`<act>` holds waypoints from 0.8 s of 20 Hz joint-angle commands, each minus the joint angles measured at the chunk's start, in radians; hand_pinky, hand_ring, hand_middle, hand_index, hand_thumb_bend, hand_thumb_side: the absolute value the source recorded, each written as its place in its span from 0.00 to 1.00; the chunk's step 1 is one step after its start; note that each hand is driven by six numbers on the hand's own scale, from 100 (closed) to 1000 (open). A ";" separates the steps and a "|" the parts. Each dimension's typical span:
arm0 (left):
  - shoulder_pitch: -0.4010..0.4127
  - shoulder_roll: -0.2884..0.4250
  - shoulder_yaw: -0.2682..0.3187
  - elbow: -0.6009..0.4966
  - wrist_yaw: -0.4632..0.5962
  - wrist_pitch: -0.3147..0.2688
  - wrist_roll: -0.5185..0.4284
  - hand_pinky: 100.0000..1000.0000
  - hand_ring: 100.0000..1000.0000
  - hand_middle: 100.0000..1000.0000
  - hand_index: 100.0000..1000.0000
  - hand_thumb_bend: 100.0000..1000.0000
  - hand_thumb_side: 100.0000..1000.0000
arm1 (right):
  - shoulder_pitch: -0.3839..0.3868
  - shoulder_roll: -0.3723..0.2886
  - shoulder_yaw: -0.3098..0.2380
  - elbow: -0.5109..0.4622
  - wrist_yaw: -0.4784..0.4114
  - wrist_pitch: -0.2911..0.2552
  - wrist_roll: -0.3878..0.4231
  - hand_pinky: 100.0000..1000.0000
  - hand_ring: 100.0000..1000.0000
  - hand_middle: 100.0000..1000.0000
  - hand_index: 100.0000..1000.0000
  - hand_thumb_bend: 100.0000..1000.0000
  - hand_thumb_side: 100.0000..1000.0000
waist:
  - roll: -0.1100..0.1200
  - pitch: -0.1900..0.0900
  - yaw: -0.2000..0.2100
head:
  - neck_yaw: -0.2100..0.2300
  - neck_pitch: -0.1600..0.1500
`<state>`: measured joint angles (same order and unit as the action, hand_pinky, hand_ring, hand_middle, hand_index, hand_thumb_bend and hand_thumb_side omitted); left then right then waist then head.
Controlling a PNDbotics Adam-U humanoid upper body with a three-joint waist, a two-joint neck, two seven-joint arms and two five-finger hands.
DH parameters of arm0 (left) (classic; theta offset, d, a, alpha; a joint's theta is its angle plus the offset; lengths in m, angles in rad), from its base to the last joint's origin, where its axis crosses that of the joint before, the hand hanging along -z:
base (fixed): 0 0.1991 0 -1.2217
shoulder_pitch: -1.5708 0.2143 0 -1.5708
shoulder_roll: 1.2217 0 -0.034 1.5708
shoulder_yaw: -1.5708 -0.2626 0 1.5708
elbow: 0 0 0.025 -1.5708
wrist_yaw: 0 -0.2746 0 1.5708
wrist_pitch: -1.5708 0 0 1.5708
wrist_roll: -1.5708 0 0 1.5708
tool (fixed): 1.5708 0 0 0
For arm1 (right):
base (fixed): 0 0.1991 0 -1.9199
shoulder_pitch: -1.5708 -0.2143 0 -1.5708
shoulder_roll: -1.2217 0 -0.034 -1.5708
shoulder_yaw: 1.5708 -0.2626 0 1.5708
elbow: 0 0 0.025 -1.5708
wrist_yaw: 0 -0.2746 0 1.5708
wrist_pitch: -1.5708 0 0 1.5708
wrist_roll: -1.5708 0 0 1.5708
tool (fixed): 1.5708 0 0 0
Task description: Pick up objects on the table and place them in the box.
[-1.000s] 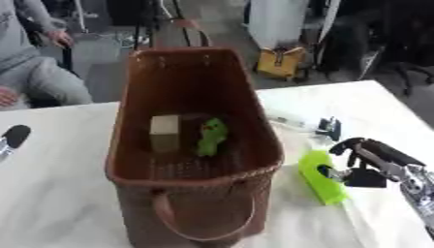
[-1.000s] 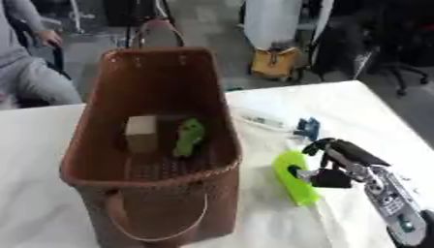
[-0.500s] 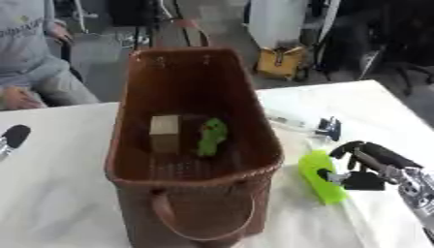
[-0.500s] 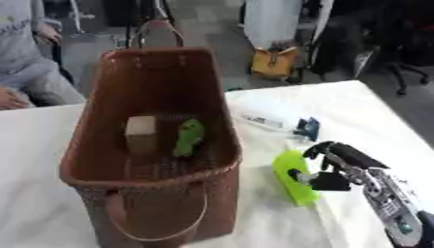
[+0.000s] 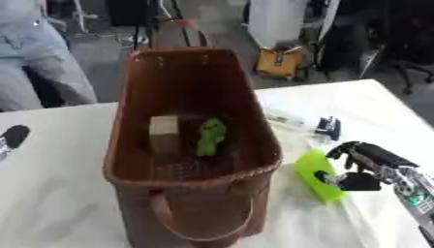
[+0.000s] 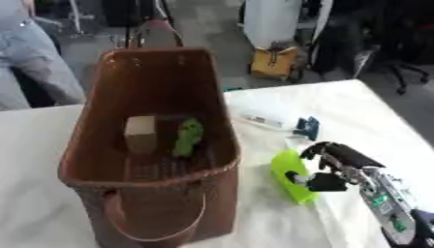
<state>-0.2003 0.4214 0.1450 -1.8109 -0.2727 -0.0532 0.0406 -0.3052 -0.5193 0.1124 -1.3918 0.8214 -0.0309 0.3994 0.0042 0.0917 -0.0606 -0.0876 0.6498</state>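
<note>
A brown woven basket [image 5: 135, 111] stands in the middle of the white table, with a tan block [image 5: 164, 128] and a green toy [image 5: 209, 137] lying inside it. To its right a bright green flat object [image 5: 315, 175] lies on the table. My right hand [image 5: 363, 164] reaches it from the right, fingers curled above it and the thumb touching its right edge. A white tube with a blue end [image 5: 307, 125] lies behind the green object. My left hand [image 5: 11, 138] shows only as a dark tip at the left edge.
The basket's handle [image 5: 202, 226] hangs over its near side. The table's far edge [image 5: 339, 85] runs behind, with chairs, a yellow bag [image 5: 278, 61] and a standing person beyond it.
My right hand has come down a little at the green object's right edge. The whole picture has shifted slightly with the camera.
</note>
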 commanded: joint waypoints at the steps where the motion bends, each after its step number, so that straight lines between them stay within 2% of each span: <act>1: -0.008 0.024 0.001 -0.014 0.005 -0.001 0.000 0.63 0.59 0.61 0.77 0.72 0.44 | -0.022 -0.010 0.000 0.007 0.019 -0.008 0.001 0.49 0.60 0.71 0.80 0.40 0.72 | 0.001 -0.011 0.000 | -0.002 -0.004; 16: -0.009 0.023 0.000 -0.014 0.006 -0.001 -0.001 0.63 0.59 0.61 0.77 0.71 0.45 | -0.074 0.006 0.015 0.089 0.076 -0.025 -0.002 0.50 0.61 0.71 0.80 0.41 0.72 | 0.000 -0.013 0.006 | -0.006 -0.002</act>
<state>-0.2003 0.4214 0.1445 -1.8109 -0.2722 -0.0532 0.0406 -0.3628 -0.4966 0.1292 -1.3039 0.8840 -0.0506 0.3973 0.0042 0.0912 -0.0553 -0.0902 0.6499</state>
